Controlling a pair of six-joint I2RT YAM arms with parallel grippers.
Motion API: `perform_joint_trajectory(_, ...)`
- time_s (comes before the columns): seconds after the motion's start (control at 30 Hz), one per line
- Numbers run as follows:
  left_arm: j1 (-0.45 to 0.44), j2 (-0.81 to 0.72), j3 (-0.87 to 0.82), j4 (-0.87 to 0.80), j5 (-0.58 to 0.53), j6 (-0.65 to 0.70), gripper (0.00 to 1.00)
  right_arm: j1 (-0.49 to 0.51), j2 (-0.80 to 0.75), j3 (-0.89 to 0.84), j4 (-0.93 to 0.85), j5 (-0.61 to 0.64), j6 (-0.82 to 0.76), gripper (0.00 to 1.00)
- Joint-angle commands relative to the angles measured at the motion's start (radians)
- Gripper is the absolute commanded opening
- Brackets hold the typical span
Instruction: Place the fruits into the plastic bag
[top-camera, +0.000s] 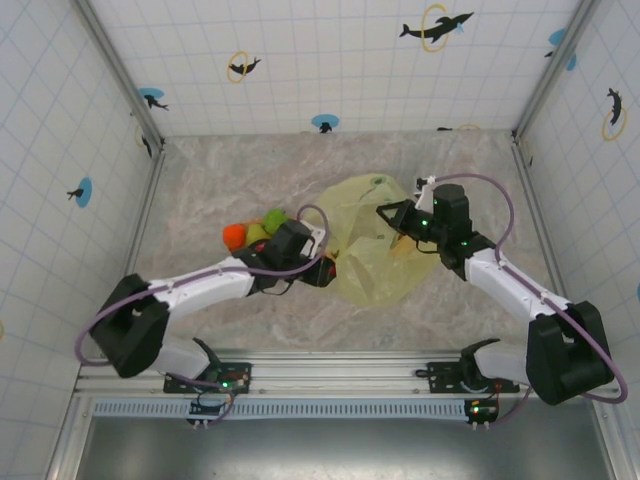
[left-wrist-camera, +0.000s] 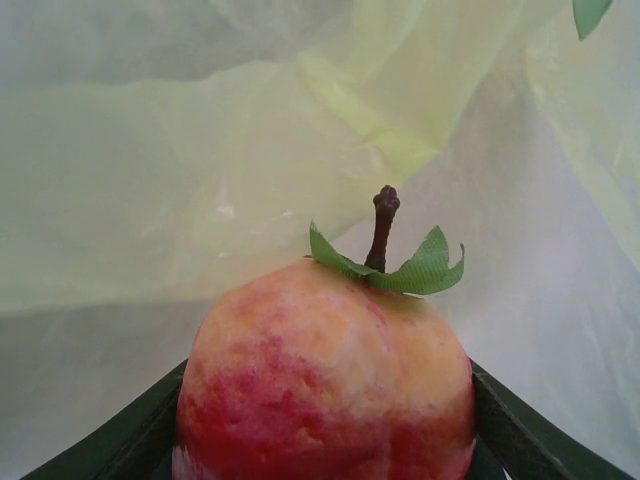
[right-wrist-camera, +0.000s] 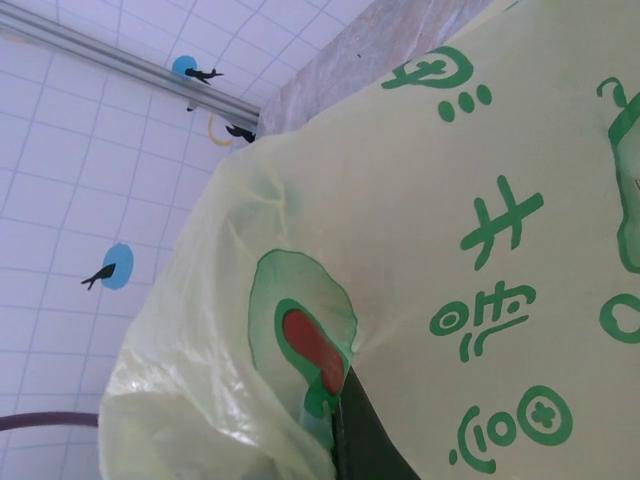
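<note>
The left gripper is grasping a red-and-yellow peach. In the left wrist view the fruit is sitting squarely between the two dark fingers, which are pressing against its flanks at 8 and 4 o'clock. Its brown stem and green leaf are pointing toward 12 o'clock. The pale film of the plastic bag is hanging just beyond the peach.

From above, this gripper is moving above the table at the 8 o'clock edge of the plastic bag, which is lying on the table just right of centre.

The right gripper is reaching in from 3 o'clock and is clenched on the bag. In the right wrist view a fold of the green-printed film is bunching against the dark finger at 6 o'clock.

Three more fruits are lying together on the table at 9 o'clock from the bag, beside the left arm's wrist: an orange one, a yellow-green one and a green one.
</note>
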Motion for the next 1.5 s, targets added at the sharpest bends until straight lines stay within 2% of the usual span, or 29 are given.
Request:
perform_joint_trajectory(0.0, -0.017, 0.068, 0.066, 0.13, 0.04, -0.016, 0.58, 0.005, -0.001, 0.012, 0.052, -0.017, 0.036, 0.0)
perform_joint_trajectory(0.13, -0.021, 0.153, 0.094, 0.244, 0.011, -0.076, 0.59, 0.008, -0.001, -0.018, 0.119, -0.033, 0.102, 0.0)
perform_joint_trajectory(0.43, -0.021, 0.362, 0.176, 0.495, -0.142, -0.273, 0.63, 0.016, 0.004, -0.054, 0.173, -0.034, 0.167, 0.0)
perform_joint_trajectory(0.63, -0.022, 0.511, 0.262, 0.62, -0.153, -0.395, 0.66, 0.013, 0.018, -0.065, 0.185, -0.031, 0.177, 0.0)
perform_joint_trajectory(0.83, -0.021, 0.61, 0.337, 0.684, -0.138, -0.446, 0.71, 0.009, 0.032, -0.061, 0.187, -0.037, 0.177, 0.0)
perform_joint_trajectory(1.0, -0.021, 0.585, 0.33, 0.678, -0.119, -0.42, 0.79, -0.01, 0.032, -0.067, 0.183, -0.045, 0.171, 0.0)
perform_joint_trajectory(1.17, -0.012, 0.498, 0.273, 0.632, -0.077, -0.372, 0.81, -0.037, 0.02, -0.071, 0.157, -0.049, 0.14, 0.0)
perform_joint_trajectory(1.33, 0.003, 0.345, 0.161, 0.544, 0.002, -0.282, 0.81, -0.079, 0.016, -0.027, 0.016, -0.067, 0.001, 0.0)
perform_joint_trajectory(1.47, 0.01, 0.203, 0.087, 0.386, 0.055, -0.162, 0.81, -0.096, 0.014, 0.003, -0.084, -0.066, -0.102, 0.0)
